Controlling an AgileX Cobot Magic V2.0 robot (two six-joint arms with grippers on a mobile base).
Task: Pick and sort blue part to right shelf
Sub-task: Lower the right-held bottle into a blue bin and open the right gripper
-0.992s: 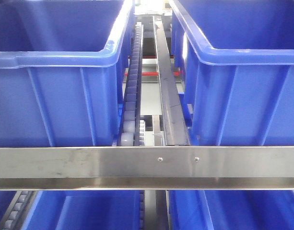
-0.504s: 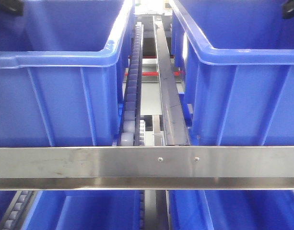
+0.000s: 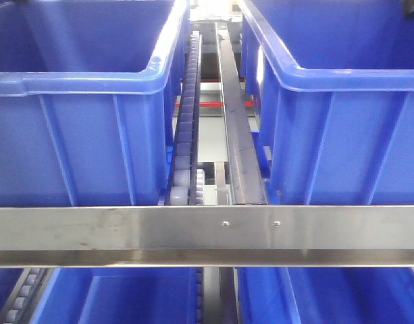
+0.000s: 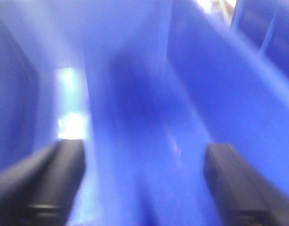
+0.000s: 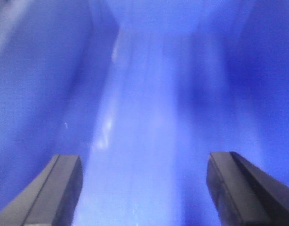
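Glossy blue bins [image 3: 92, 135] flank steel roller rail [image 3: 186, 121].

Blue bins [image 3: 85, 135] flank a roller track [image 3: 185, 128] behind a steel shelf rail [image 3: 207, 229].

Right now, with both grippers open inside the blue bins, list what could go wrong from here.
1. Both wrist views are motion-blurred and show only blue plastic; the blue part is not visible, so a grasp could close on nothing.
2. The left gripper and right gripper are wide open near the bin walls, so a finger could strike one.
3. The front view shows only the left blue plastic bin, right blue plastic bin and steel shelf rail, scarcely the arms.
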